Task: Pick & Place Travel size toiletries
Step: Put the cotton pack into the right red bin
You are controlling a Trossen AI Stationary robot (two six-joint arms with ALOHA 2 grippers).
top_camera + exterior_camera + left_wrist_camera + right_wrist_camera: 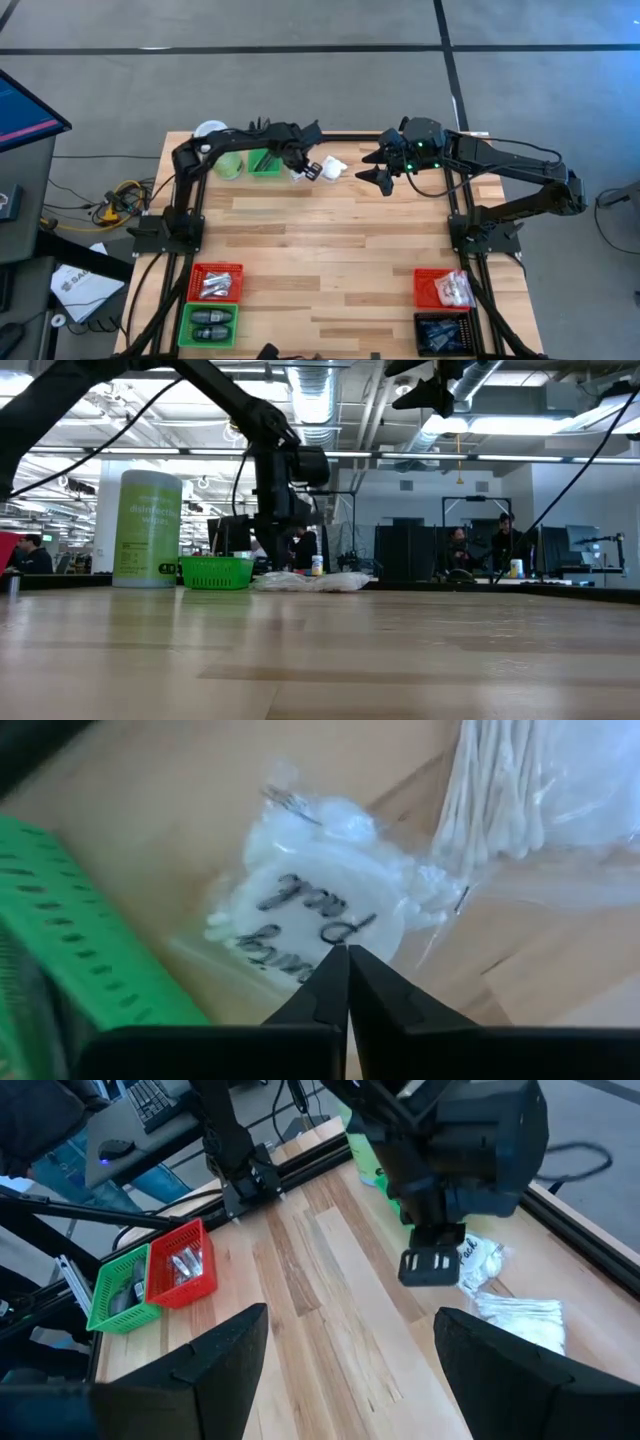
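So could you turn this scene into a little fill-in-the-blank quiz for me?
1. The left end effector is pinched ___ on the round white packet.
2. The right end effector hangs ___, holding nothing.
3. The bag of cotton swabs lies beside that packet, on the ___.

Missing words: shut; open; table

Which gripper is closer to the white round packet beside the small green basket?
Left. The left gripper is right at the white round packet, fingers shut at its edge. The right gripper hangs open, off to the packet's other side, past the bag of cotton swabs.
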